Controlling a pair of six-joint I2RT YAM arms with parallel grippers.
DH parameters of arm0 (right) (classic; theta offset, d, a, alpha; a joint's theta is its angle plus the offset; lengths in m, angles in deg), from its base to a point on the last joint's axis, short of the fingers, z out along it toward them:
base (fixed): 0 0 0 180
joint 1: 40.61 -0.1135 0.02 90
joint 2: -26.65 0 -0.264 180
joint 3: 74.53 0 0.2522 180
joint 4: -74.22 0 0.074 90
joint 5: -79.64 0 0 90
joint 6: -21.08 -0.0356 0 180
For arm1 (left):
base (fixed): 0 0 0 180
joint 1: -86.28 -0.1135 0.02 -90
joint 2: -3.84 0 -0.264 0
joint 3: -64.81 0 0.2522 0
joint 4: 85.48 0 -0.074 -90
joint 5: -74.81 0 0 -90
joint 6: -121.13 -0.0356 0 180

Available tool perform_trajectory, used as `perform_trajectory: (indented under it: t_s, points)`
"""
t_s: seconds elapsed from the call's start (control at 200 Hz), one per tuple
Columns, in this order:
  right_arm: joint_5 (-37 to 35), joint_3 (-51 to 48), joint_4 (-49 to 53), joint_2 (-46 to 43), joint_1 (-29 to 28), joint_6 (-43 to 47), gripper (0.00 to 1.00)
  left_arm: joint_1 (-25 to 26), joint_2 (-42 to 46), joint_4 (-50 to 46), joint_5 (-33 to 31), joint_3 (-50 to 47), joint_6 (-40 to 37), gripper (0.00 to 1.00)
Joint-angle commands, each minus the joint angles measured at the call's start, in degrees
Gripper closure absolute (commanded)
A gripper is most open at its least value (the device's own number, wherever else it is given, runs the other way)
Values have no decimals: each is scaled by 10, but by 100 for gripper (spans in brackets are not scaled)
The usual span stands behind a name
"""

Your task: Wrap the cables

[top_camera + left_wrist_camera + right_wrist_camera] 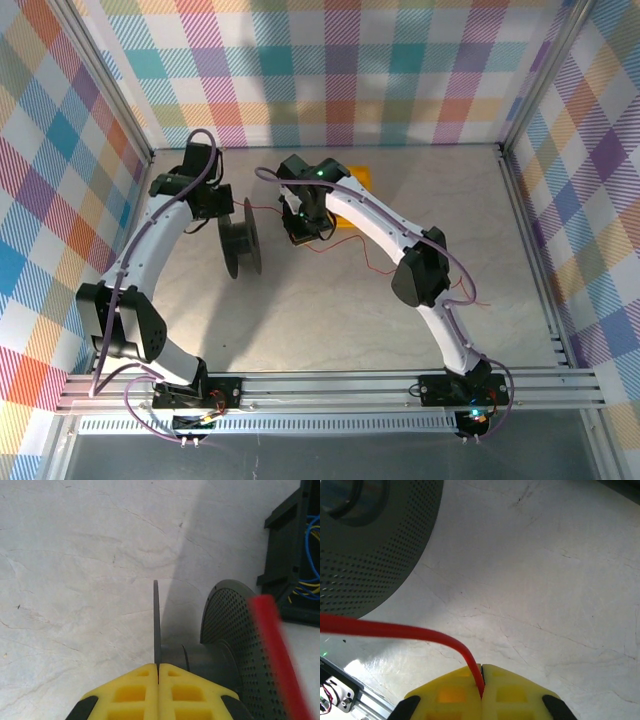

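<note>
Right wrist view has your right hand [481,680] clenched on the red cable [395,630], with the black spool [370,545] ahead to its left; your left hand [158,672] pinches one thin spool flange. Tug hard and that flange may slip free, or the cable slide out. Slack trailing behind the right hand over the desk [545,580] could snag that arm

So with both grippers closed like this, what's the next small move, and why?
Probably carry the right gripper around the hub of the spool to start a turn. It already pinches the red cable, and the left gripper clamps one spool flange, holding it upright.
</note>
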Motion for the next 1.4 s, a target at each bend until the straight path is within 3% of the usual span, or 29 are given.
perform_trajectory:
  t_s: [0.0, 0.19, 0.515, 0.95, 1.395]
  points:
    - [20, 62, 38, 27, 22, 15, 100, -16, -23, -42, -16, 30, 9, 100]
    - [34, 150, 74, 68, 50, 26, 100, -22, -48, -52, -8, 57, 10, 100]
    - [43, -1, 21, -1, 34, 17, 100, -26, -55, -39, -14, 76, -9, 100]
    - [26, -20, 51, -12, -9, -3, 100, -34, -85, -24, -15, 83, -2, 100]
    - [-29, -107, 19, -29, -25, -24, 100, -37, -74, -23, -8, 89, -10, 100]
